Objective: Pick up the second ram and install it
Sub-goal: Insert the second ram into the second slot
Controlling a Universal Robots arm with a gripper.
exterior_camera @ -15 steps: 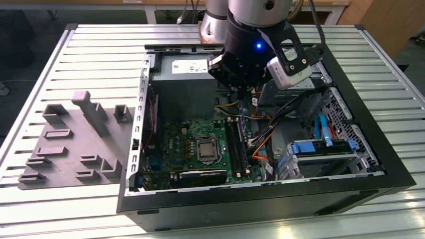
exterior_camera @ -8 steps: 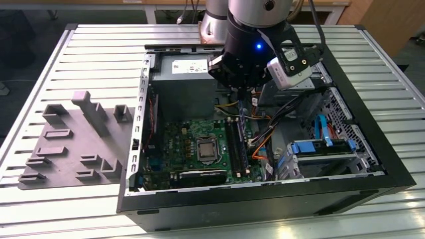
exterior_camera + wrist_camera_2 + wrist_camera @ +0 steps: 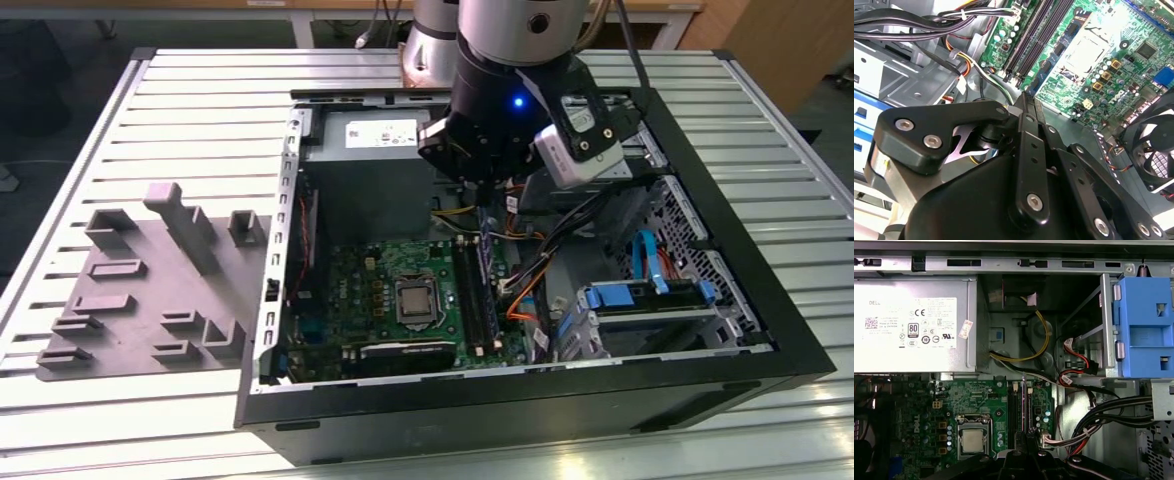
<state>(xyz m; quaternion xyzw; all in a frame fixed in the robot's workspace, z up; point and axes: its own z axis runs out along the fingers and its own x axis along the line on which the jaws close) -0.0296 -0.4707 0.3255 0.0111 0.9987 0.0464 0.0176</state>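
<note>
Exterior view first: the gripper (image 3: 491, 190) hung over the open computer case (image 3: 747, 300), above the far end of the green board (image 3: 387, 300). It was well apart from the grey tray (image 3: 134, 290) on the table at the exterior view's left. We saw no dark stick lying on that tray's blocks.

In the second wrist view the fingers (image 3: 1026, 145) were drawn tight together. From their tip reached a long blue stick with black chips, the second ram (image 3: 1023, 96), its face in view and pinched between them. The tip sat above the power-supply end of the long black slots (image 3: 1029, 40), apart from them and not yet seated. In the first wrist view it rose just beside the slots (image 3: 1019, 410), between the processor socket (image 3: 973, 439) and the cable bundle (image 3: 1104, 415).

The risks looked plain to us:

- **Alignment:** if the stick came down skewed to the slot, or with its notch off the key, pressing would strain the board rather than seat it.
- **Grip:** a shallow hold on so thin a piece could let it tilt or slip under load.
- **Cables:** the black and red cables ran close to the slots — a sideways drift could snag them.
</note>
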